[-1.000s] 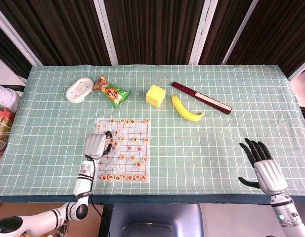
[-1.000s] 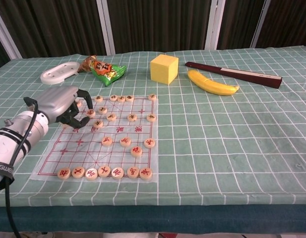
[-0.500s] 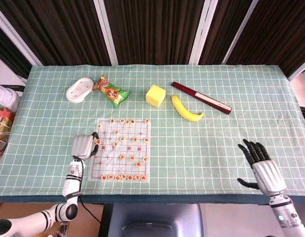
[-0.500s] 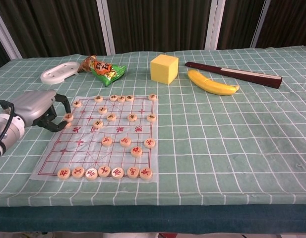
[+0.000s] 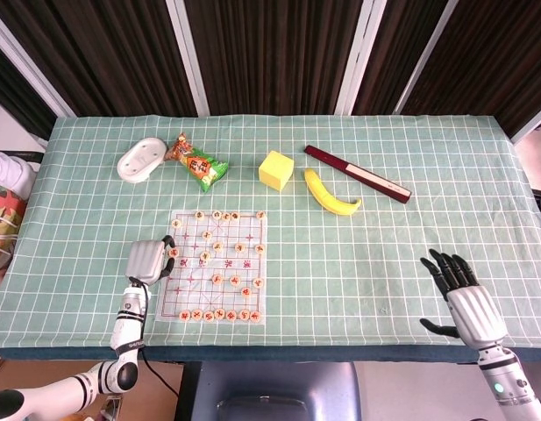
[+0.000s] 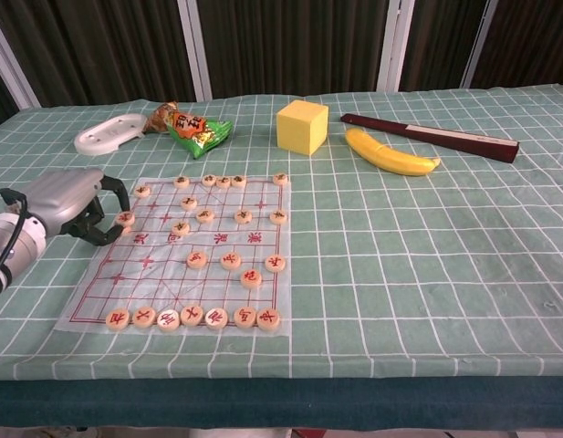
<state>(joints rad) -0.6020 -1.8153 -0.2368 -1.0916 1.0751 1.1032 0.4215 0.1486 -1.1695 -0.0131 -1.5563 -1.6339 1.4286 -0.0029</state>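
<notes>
Change: Since a second ago the left hand [image 6: 71,203] has drawn back from over the board's left columns to the board's left edge; over the last half second it barely shifts. The right hand [image 5: 467,298] has barely moved.
Left hand: at the left edge of the chess board [image 6: 176,287], its fingers curled around a chess piece [image 6: 125,218], which sits between the fingertips in the chest view; it looks pinched, held just above or on the sheet.
Right hand: fingers spread and holding nothing, hovering by the near right corner of the surface [image 5: 358,281], well apart from everything.
Near row: a line of pieces [image 6: 192,317] along the board's near edge.
Middle of board: scattered pieces [image 6: 231,261], some close together.
Far row: pieces [image 6: 224,181] along the board's far edge.
Handling: the piece is small and round, so a steady fingertip pinch matters; the thin sheet could slide or wrinkle if the fingers drag on it, and neighbouring pieces are near enough to be nudged.
Far part of surface: a white soap dish [image 5: 140,160] and a snack packet [image 5: 197,163] toward the far left corner; a yellow cube [image 5: 275,169], a banana [image 5: 330,194] and a dark folded fan [image 5: 356,173] further right.
</notes>
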